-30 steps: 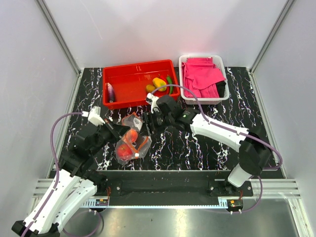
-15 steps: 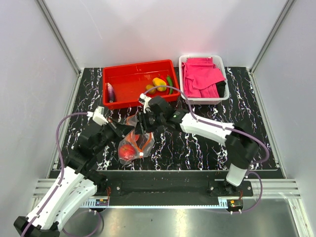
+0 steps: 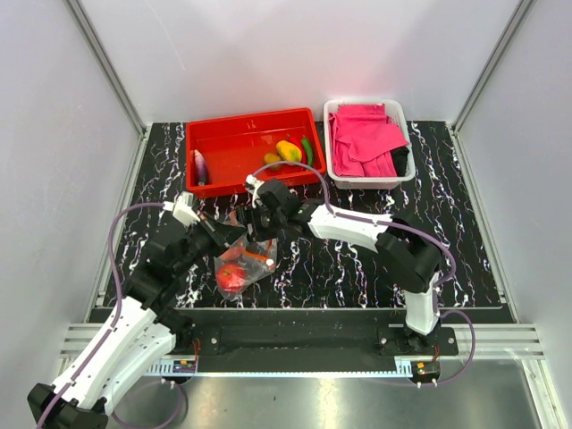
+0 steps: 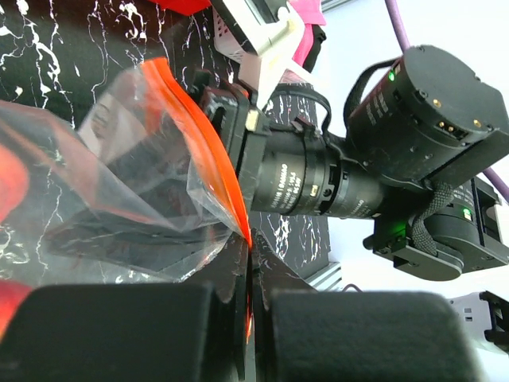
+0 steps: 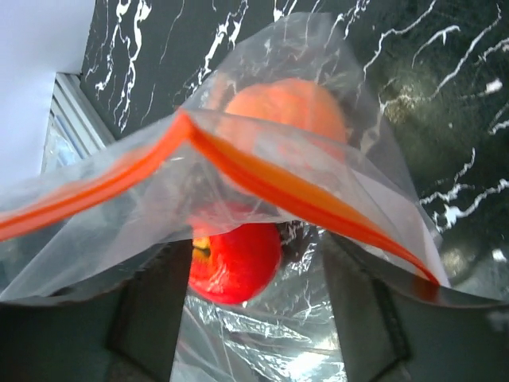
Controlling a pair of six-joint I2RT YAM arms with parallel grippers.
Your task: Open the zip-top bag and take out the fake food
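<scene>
Shifted leftward, the right pincer (image 3: 257,223) is now held spread at the parted mouth of the zip-top bag (image 3: 239,266), left of the tabletop's (image 3: 357,268) centre. Its zip strip (image 4: 208,155) is pinched by the left pincer (image 4: 248,296). Eggplant (image 3: 200,166), mango (image 3: 288,149) and chili (image 3: 307,148) are seen in the red tray (image 3: 237,147); a red fruit (image 5: 235,267) and an orange (image 5: 288,107) are left inside.

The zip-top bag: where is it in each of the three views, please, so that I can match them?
Top external: the zip-top bag lies left of centre, nearer than the red tray.
Left wrist: the zip-top bag fills the left half.
Right wrist: the zip-top bag fills most of the picture.
Shared landmark: the black marbled table.
</scene>
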